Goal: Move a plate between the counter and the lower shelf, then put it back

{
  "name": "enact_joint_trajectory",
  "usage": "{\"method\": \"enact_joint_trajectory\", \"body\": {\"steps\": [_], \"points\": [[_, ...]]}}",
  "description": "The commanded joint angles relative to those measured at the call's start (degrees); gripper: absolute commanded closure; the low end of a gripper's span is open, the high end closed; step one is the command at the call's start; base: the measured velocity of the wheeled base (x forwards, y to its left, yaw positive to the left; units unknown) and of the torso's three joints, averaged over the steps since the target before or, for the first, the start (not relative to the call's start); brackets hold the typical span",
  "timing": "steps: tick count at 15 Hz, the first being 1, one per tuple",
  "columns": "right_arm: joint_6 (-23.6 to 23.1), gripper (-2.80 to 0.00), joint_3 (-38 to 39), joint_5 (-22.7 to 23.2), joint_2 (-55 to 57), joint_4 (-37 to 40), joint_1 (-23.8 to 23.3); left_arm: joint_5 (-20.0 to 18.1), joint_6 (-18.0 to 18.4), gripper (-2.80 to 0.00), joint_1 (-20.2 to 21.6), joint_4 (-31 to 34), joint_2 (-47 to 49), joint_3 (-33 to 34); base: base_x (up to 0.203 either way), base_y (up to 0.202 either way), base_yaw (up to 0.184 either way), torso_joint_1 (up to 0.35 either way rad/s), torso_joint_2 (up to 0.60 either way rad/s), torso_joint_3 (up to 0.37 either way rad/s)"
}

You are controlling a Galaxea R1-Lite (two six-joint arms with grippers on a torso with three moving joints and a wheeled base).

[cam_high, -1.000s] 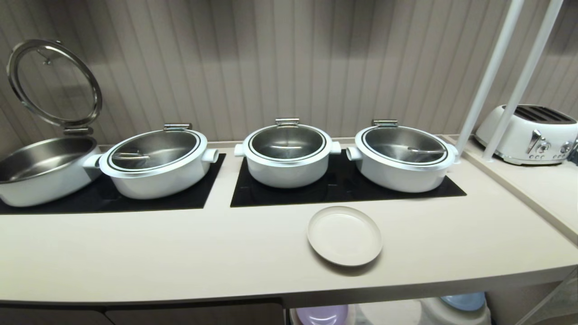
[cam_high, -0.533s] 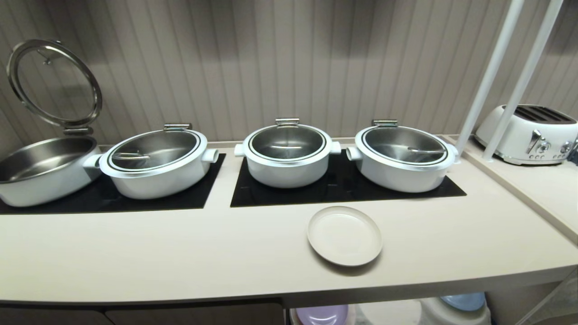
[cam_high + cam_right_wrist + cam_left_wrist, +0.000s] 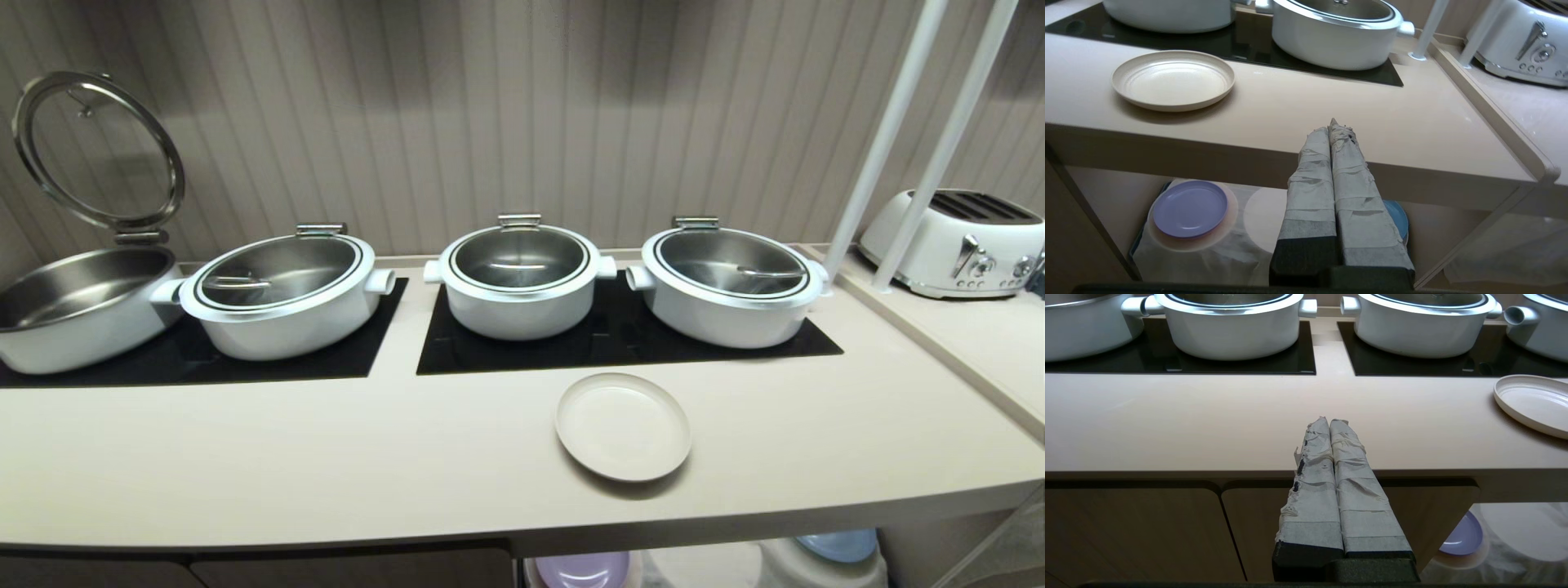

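Nearest, in front of the worktop edge: left gripper (image 3: 1329, 421) and right gripper (image 3: 1331, 126), both tape-wrapped, fingers clenched together, grasping nothing. Neither visible from the head camera.

Below the worktop, at right: lit lower shelf (image 3: 1118, 192) draped in white cloth, holding a round lilac plate (image 3: 1190, 208) on the left pad and a blue plate (image 3: 1396, 216) on the right, partly hidden behind the right gripper. To the left of the recess: smooth brown cabinet doors (image 3: 1147, 535).

On the long pale beige counter (image 3: 286, 465): round, shallow, cream-beige plate (image 3: 623, 426), upright, near the front edge, right of centre, just in front of the right-hand glossy black inset panel (image 3: 620, 343).

Farther back: four white pots, the leftmost (image 3: 77, 306) with its glass lid raised. Far right: white toaster (image 3: 955, 241).
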Motion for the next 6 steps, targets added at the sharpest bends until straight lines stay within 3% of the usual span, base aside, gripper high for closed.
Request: {"method": "enact_joint_trajectory", "body": {"steps": [1,6], "points": [[2.3,0.0,0.0,-1.5,0.1,-0.1,0.0,0.1,0.0,0.0,0.0,0.0,0.0,0.0,0.0,0.0,0.0,0.0,0.0,0.0],[2.5,0.0,0.0,-1.5,0.1,0.0,0.0,0.1,-0.1,0.0,0.0,0.0,0.0,0.0,0.0,0.0,0.0,0.0,0.0,0.0]]}}
